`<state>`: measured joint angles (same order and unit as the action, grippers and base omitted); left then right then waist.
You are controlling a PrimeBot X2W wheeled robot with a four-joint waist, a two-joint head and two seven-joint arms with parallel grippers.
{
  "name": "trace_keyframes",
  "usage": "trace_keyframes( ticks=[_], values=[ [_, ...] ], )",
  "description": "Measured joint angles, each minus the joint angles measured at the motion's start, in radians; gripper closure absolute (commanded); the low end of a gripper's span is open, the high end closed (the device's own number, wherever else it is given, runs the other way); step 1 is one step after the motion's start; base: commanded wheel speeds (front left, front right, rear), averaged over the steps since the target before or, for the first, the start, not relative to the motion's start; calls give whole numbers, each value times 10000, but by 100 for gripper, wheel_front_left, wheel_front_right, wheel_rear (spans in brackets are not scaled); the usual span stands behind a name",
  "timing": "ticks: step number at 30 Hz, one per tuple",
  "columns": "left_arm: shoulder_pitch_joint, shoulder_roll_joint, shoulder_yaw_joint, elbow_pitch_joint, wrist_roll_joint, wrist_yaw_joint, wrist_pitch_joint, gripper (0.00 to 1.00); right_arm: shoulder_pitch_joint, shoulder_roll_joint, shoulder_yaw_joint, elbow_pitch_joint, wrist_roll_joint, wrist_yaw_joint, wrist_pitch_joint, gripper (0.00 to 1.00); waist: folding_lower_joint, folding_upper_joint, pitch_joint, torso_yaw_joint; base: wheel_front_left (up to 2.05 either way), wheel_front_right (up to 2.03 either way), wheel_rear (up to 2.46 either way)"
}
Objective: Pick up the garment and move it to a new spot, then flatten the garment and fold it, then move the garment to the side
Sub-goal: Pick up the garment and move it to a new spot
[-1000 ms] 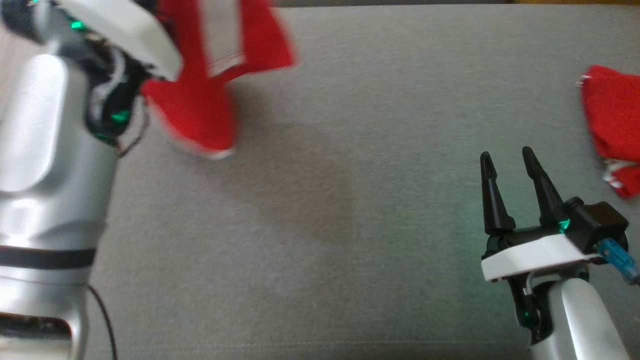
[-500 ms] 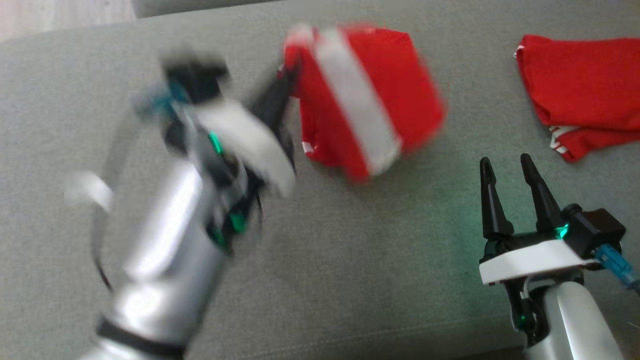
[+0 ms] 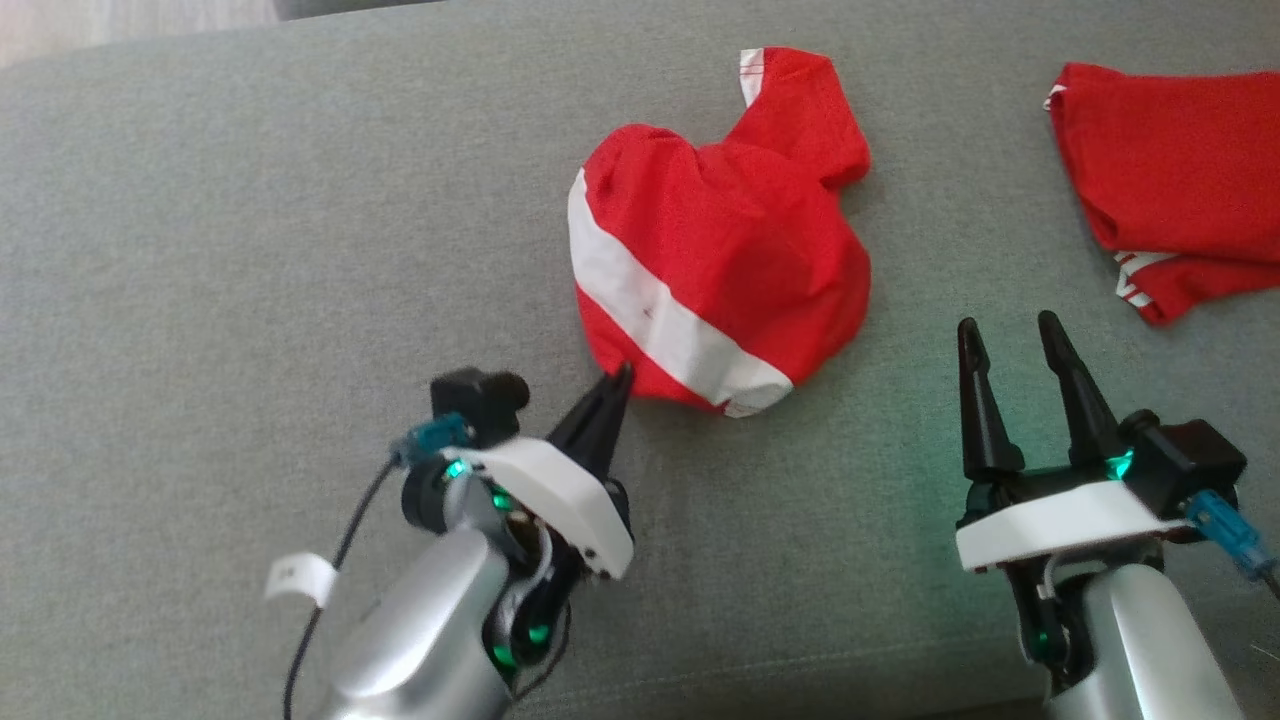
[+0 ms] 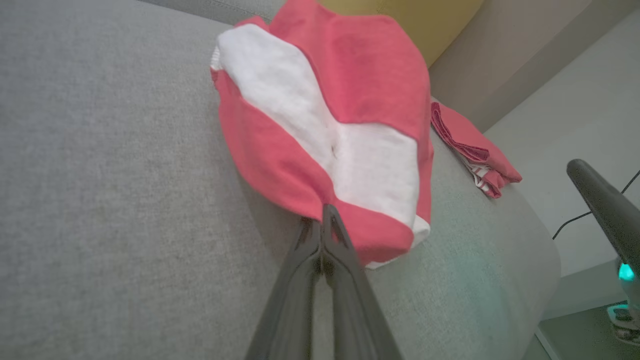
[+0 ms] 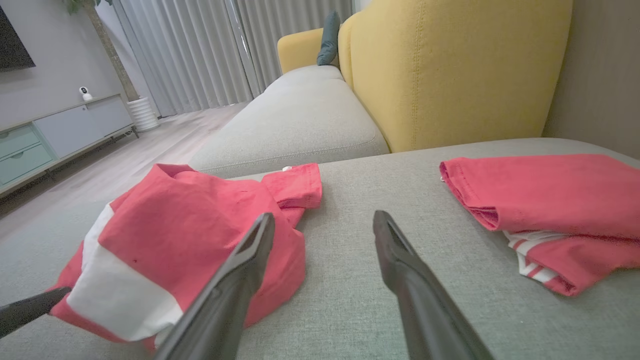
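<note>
1. The garment (image 3: 720, 250), red with a white band, lies bunched in the upper middle of the head view on the grey cushion (image 3: 250, 250).
2. The left gripper (image 3: 620, 378), lower centre-left, is pinched together on the garment's lower hem.
3. The right gripper (image 3: 1008, 322), lower right, stands spread wide, holding nothing.
4. A second red garment (image 3: 1170, 170) lies at the upper right, well apart.

We see a grey seat (image 3: 200, 250) with a folded red shirt (image 3: 1170, 170) lying near its right edge. Beyond it we make out a yellow backrest (image 5: 450, 65), a teal cushion (image 5: 328, 40), pale curtains (image 5: 190, 45) and a low cabinet (image 5: 55, 135).
</note>
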<state>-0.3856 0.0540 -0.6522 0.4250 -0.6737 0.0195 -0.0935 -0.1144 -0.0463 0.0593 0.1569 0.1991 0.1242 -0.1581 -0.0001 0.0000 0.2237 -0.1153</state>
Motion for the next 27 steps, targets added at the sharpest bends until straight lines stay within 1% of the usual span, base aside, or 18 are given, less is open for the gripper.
trace_keyframes(
  ticks=[6, 7, 8, 9, 12, 15, 18, 19, 22, 27],
  values=[
    [476, -13, -522, 174, -263, 247, -422, 100, 0, 0, 98, 27, -59, 0, 42, 0, 0, 0, -70, 165, 0, 0, 0],
    [569, -15, -556, 201, -297, 286, -562, 73, 0, 0, 100, 46, -59, 0, 44, 0, 0, 0, -85, 188, 0, 0, 0],
    [626, -13, -577, 226, -332, 360, -738, 29, 0, 0, 104, 69, -59, 0, 44, 0, 0, 0, -104, 210, 0, 0, 0],
    [653, -10, -575, 228, -330, 422, -909, 0, 1, 0, 109, 82, -59, 0, 44, 0, 0, 0, -125, 231, 0, 0, 0],
    [649, -13, -466, 217, -322, 600, -1258, 0, 2, 0, 105, 127, -71, 0, 46, 0, 0, 0, -223, 301, 0, 0, 0],
    [645, 6, -255, 92, -92, 696, -1471, 0, 9, 0, 81, 174, -98, 0, 44, 0, 0, 0, -376, 375, 0, 0, 0],
    [636, 113, 33, -146, 313, 790, -1551, 0, 33, 0, 2, 244, -163, 0, 44, 0, 0, 0, -590, 460, 0, 0, 0],
    [668, 198, 291, -380, 564, 955, -1553, 0, 46, -2, -35, 307, -219, 0, 42, 0, 0, 0, -756, 522, 0, 0, 0],
    [830, 295, 742, -988, 1104, 1081, -1559, 0, 81, 0, -94, 343, -337, 0, 25, 0, 0, 0, -1029, 615, 0, 0, 0],
    [1639, 449, 1321, -1774, 1919, 1218, -1561, 0, 473, 0, -201, 349, -407, 0, -107, 0, 0, 0, -1511, 779, 0, 0, 0]
  ],
)
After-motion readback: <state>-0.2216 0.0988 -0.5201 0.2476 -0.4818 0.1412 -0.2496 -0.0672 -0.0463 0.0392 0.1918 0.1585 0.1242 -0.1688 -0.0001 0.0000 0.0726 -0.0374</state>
